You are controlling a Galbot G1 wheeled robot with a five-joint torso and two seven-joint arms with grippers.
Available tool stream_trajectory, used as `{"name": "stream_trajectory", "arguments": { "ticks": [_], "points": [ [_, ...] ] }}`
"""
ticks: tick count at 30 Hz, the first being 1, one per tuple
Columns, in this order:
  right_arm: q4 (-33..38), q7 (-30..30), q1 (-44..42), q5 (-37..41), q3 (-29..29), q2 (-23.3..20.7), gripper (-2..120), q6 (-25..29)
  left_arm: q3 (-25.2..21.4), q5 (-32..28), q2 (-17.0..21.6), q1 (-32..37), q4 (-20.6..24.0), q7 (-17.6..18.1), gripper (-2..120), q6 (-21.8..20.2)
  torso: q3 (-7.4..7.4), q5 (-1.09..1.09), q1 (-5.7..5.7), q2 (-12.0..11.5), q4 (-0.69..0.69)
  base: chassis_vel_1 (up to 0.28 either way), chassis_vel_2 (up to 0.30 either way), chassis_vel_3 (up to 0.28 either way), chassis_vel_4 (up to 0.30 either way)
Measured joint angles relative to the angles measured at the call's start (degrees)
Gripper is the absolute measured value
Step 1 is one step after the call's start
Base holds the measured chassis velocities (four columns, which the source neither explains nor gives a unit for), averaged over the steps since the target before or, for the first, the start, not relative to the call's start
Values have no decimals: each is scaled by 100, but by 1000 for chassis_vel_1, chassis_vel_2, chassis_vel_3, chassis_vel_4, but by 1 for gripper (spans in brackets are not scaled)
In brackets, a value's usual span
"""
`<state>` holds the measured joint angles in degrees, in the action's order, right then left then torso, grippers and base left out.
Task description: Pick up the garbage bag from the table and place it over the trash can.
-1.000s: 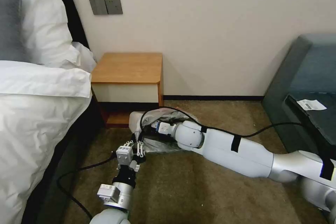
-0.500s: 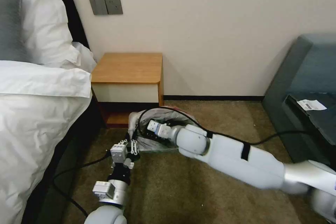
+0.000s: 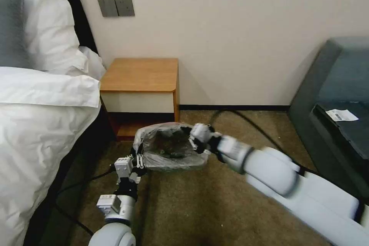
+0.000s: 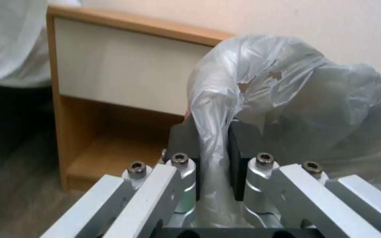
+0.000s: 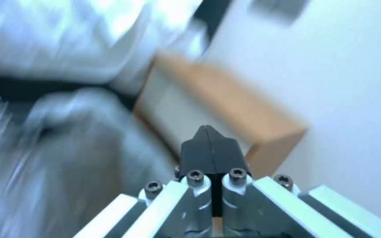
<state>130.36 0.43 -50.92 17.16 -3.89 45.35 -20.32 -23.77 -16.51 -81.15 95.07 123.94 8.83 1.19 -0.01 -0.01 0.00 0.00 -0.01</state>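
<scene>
The garbage bag [image 3: 169,148] is a crinkly grey translucent sack spread open on the carpet in front of the table [image 3: 140,73], with its mouth facing up. The trash can is hidden under the plastic. My left gripper [image 3: 136,158] is at the bag's near left corner, shut on a fold of the bag [image 4: 287,99] that runs between its black pads [image 4: 184,138]. My right gripper [image 3: 191,137] hovers at the bag's far right rim. Its pads [image 5: 217,148] are pressed together with nothing visible between them. The table [image 5: 226,96] lies beyond it.
A bed with white bedding [image 3: 42,123] fills the left side, close to my left arm. A dark teal sofa [image 3: 338,96] stands at the right. Black cables trail over the carpet [image 3: 200,207]. The wall runs behind the table.
My right arm has come up out of the bag's mouth and swung right to its far rim. My left gripper has drawn the bag's edge left, and the mouth now stands wider.
</scene>
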Motion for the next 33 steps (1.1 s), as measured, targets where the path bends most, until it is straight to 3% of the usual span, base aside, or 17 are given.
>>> {"name": "stream_trajectory", "arguments": {
  "ticks": [2, 6, 11, 15, 22, 23, 26, 33],
  "points": [
    [34, 176, -141, 47, 152, 96, 2, 104, 7, -157, 18, 0, 49, 40, 11, -101, 0, 1, 0, 0, 1, 0, 0, 0, 0],
    [-27, 789, -620, 125, 534, 537, 18, 465, 19, -876, 137, 30, 310, 276, 11, -630, 0, 1, 0, 0, 1, 0, 0, 0, 0],
    [-174, 852, -978, 62, 886, 898, 32, 702, -34, -1342, 259, 44, 379, 341, 11, -1008, 0, 2, 0, 0, 1, 0, 0, 0, 0],
    [-202, 788, -1250, -23, 1112, 1202, 52, 853, -64, -1820, 374, -14, 132, 255, 11, -1495, 1, 0, 0, 0, 1, 0, 0, 0, 0],
    [-243, 688, -1390, -145, 1113, 1460, 77, 967, -42, -1849, 534, -192, -444, -319, 11, -1625, 1, 0, 0, 0, 1, 0, 0, 0, 0],
    [-243, 688, -1390, -145, 1113, 1460, 77, 967, -42, -1849, 534, -192, -444, -319, 11, -1625, 1, 0, 0, 0, 1, 0, 0, 0, 0],
    [-280, 590, -1411, -246, 1043, 1626, 93, 1013, 5, -1893, 559, -292, -797, -407, 11, -1629, 1, 0, 0, 0, 1, 0, 0, 0, 0],
    [-539, 631, -1509, -520, 1008, 1968, 100, 1112, 29, -1881, 484, -351, -1134, -509, 11, -1437, 1, 2, 0, 0, 2, 0, 0, 0, 0]
  ]
}}
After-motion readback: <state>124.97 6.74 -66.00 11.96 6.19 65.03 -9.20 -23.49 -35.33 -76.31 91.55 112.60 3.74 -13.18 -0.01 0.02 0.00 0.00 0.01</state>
